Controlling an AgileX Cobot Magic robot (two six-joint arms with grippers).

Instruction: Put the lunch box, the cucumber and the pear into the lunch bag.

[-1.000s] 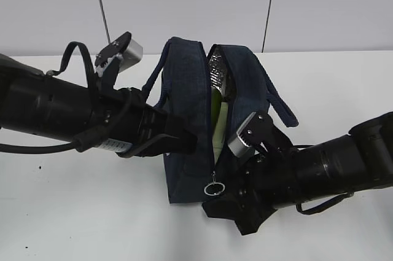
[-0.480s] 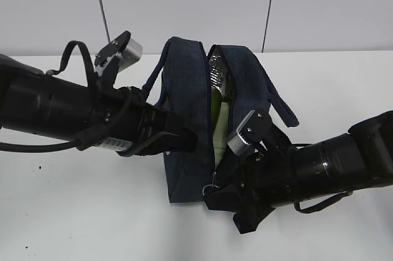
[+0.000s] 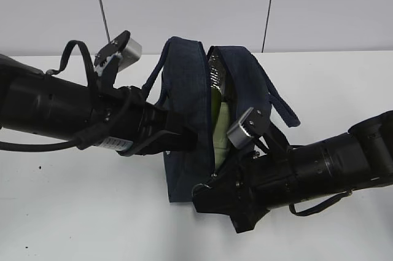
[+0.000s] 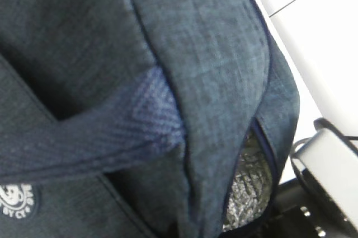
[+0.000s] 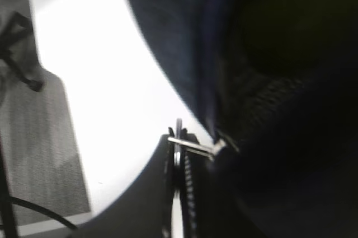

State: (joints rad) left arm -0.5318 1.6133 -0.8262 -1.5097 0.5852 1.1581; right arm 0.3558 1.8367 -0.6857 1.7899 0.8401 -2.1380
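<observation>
Pinching ring pull (image 5: 178, 144) w/ right gripper (image 5: 180, 162) | left gripper (image 3: 184, 142) closed on lunch bag's edge | lunch box (image 3: 221, 127) inside | risk: ring slips, zip jams.

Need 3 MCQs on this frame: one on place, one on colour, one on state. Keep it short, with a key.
1. Where is the ring pull?
A. At the bag's far top end
B. Between the right gripper's fingers, at the bag's near lower end
C. Lying loose on the table

2. What colour is the lunch bag?
A. Dark navy
B. Red
C. Pale yellow

3. What state is the bag's top in?
A. Zipped fully shut
B. Gaping open, silver lining and a pale green lid showing
C. Folded flat

Key: 1 B, the right wrist view shows the ring held in the fingers. 2 A, the fabric reads navy in every view. 3 B, the exterior view shows the gap with lining and lid inside.
</observation>
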